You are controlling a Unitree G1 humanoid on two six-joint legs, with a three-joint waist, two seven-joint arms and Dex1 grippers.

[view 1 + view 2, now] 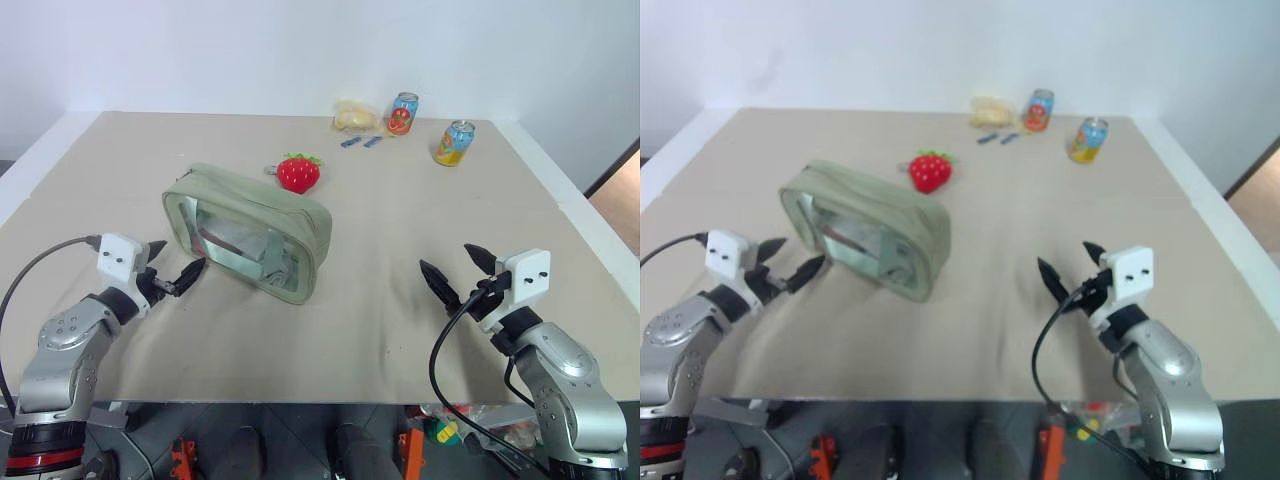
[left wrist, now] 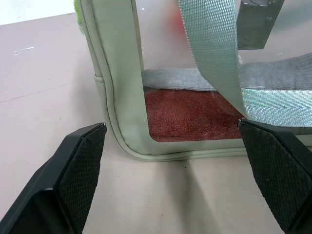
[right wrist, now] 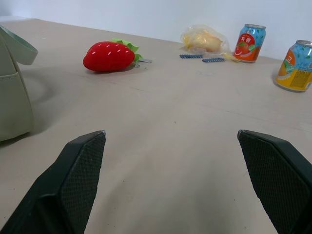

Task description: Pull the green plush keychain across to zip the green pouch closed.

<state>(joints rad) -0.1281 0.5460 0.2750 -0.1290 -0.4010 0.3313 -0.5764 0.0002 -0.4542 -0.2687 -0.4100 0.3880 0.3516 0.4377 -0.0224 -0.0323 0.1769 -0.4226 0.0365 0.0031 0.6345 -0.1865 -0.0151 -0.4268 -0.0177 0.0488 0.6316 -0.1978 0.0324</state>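
A broad beige cloth-covered table (image 1: pixel 400 200) fills the frame. Left of centre on it sits the boxy sage-green fabric pouch (image 1: pixel 250 232) with clear plastic side windows; red and grey cloth shows through the window. A sliver of the lime-green fuzzy plush keychain (image 2: pixel 77 7) peeks at the pouch's top edge in the left wrist view. At lower left, the left gripper (image 1: pixel 172 268) is spread wide just beside the pouch's end, touching nothing. At lower right, the right gripper (image 1: pixel 455 268) is equally wide apart and empty, over bare table. Above centre lies a red strawberry plush with green leaves (image 1: pixel 299 172)
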